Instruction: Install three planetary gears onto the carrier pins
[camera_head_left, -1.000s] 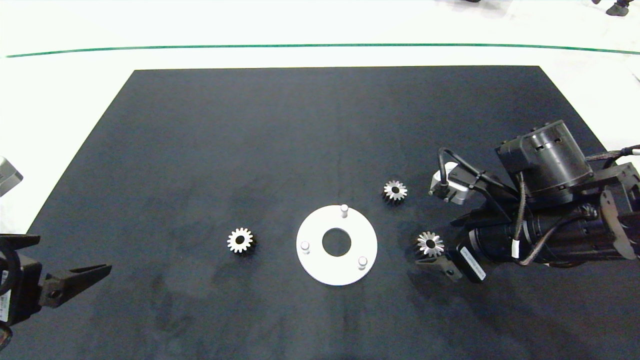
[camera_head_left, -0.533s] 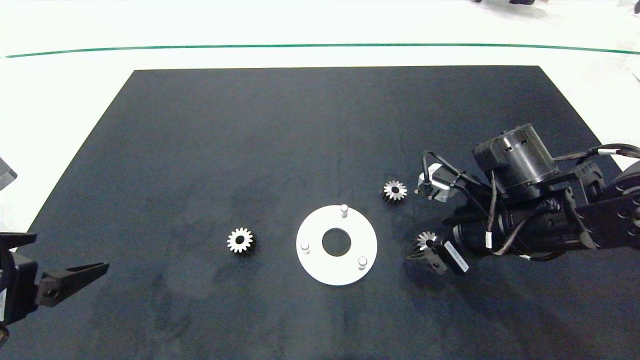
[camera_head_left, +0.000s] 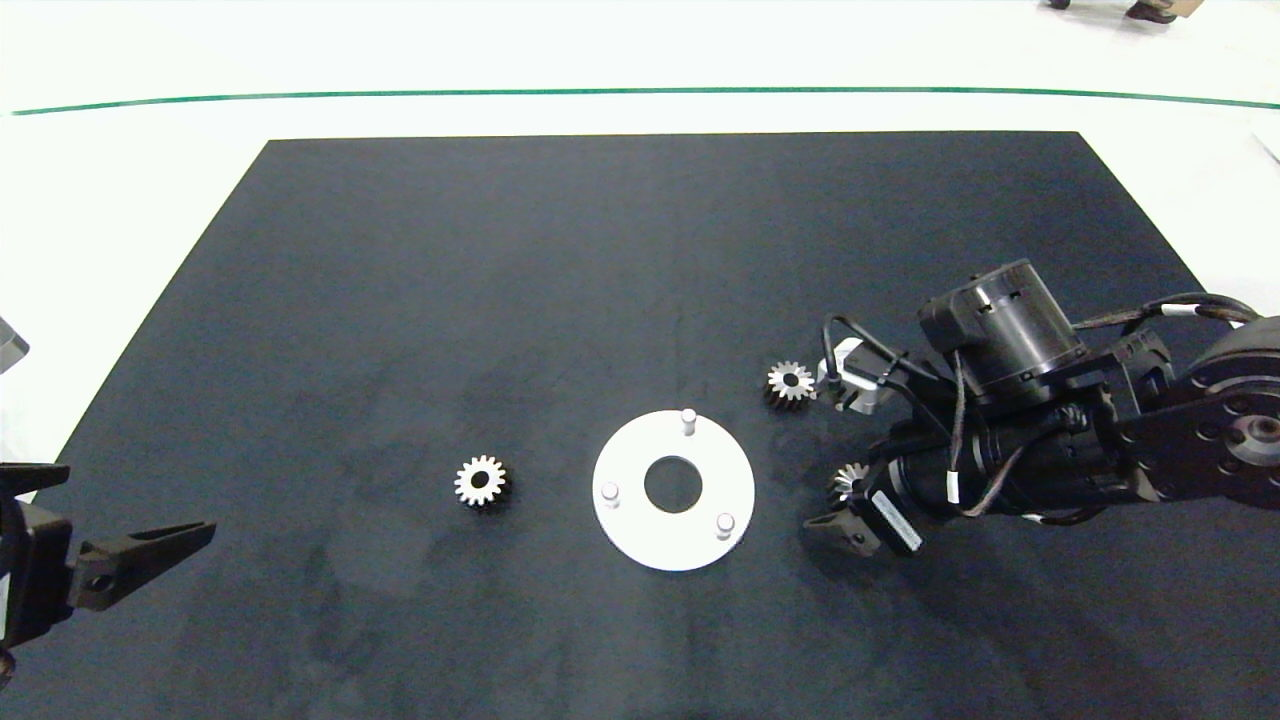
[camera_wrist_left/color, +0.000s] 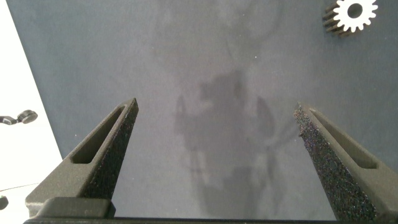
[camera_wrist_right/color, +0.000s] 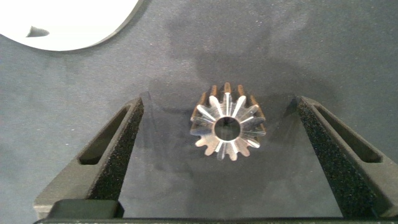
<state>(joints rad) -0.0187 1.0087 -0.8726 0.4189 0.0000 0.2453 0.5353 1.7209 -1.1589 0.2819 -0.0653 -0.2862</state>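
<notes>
The right hand (camera_wrist_right/color: 227, 152) reaches in low over the desk (camera_head_left: 640, 250), fingers spread wide apart. The left hand (camera_wrist_left/color: 221, 155) sits parked at the near left corner, equally wide.

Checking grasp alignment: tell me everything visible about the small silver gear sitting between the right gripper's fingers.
The small silver toothed metal gear lies flat on the black mat, bore upward. It has bright pointed teeth, dark sides and a dark round centre bore. It sits centred between the open fingers of the right gripper, with gaps on both sides, touching neither. It is just off the white ring-shaped disc, on the right gripper's side.
</notes>
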